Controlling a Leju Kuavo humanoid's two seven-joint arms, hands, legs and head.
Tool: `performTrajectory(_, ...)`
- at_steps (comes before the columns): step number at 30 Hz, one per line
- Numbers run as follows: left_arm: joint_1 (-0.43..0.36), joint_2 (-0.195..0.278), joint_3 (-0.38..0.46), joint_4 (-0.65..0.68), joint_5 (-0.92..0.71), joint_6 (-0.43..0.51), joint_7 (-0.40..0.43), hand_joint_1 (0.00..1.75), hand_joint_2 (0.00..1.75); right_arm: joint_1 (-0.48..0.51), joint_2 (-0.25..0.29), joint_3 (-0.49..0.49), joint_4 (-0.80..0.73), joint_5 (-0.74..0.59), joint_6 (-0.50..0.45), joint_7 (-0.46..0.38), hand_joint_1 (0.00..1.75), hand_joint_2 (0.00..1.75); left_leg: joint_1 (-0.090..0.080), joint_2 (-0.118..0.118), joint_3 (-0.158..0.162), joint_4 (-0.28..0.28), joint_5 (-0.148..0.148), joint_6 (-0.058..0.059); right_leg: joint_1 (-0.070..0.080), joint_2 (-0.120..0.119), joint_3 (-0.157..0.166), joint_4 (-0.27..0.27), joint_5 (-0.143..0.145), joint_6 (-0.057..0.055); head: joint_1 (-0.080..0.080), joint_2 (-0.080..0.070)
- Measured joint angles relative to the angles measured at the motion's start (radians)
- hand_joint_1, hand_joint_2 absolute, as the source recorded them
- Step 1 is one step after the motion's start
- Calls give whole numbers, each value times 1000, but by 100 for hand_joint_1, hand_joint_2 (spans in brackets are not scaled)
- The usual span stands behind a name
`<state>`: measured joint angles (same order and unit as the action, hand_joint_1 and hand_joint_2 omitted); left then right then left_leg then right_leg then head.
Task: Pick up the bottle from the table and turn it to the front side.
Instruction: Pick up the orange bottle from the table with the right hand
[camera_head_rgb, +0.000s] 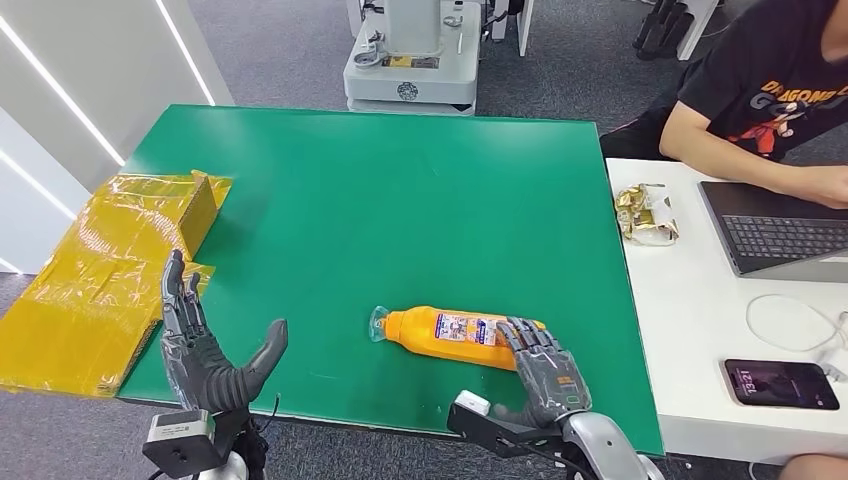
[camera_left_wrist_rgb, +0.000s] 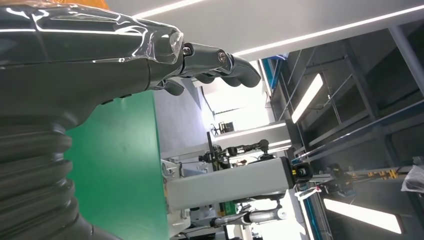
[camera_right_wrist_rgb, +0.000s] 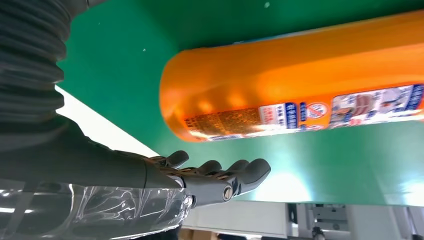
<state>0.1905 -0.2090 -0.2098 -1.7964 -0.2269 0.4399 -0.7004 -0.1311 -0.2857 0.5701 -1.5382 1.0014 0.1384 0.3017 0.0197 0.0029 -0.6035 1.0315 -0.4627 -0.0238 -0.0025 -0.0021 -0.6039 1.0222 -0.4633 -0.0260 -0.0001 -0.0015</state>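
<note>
At the far left, crinkled yellow plastic-wrapped cardboard (camera_head_rgb: 95, 265) is lying half on the green table (camera_head_rgb: 400, 190) and half over its edge, well apart from the work, so I am treating it as clutter. Next to it I am holding my left hand (camera_head_rgb: 205, 345) upright above the table's near-left corner, fingers straight and spread, thumb swung wide, gripping nothing; I judge it is being kept ready to receive or steady the bottle later. The table top is looking like a smooth, slightly glossy mat, flat enough for a round thing to roll on. Toward the middle right, the bottle (camera_head_rgb: 450, 335) is lying on its side near the front edge, its clear capped neck pointing left: glossy orange plastic, a rounded cylinder with a domed base, and a printed label (camera_head_rgb: 462, 328) facing up and slightly away from me. My right hand (camera_head_rgb: 545, 365) is resting flat-fingered over the bottle's base end, fingers extended rather than curled; in the right wrist view the fingertips (camera_right_wrist_rgb: 250, 172) are lying beside the base with green showing between, so I am not yet gripping it. The slick curved wall will probably want a wrap around the body. Farther right, a person in a black shirt (camera_head_rgb: 770, 90) is sitting at a white desk (camera_head_rgb: 690, 330) with a laptop (camera_head_rgb: 780, 235) and a phone (camera_head_rgb: 780, 383).
</note>
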Motion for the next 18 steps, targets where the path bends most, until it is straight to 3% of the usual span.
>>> performTrajectory(8, 0, -5, 0, 0, -5, -9, 0, 0, 175, -4, 5, -26, 10, 14, -29, -26, 0, 175, 0, 0, 0, 0, 0, 0, 0, 0, 0, 0, 0, 0, 0, 0)
performTrajectory(18, 0, -9, 0, 0, 0, -17, 0, 0, 175, -119, 36, 1, 135, -5, -31, -90, 0, 175, 0, 0, 0, 0, 0, 0, 0, 0, 0, 0, 0, 0, 0, 0)
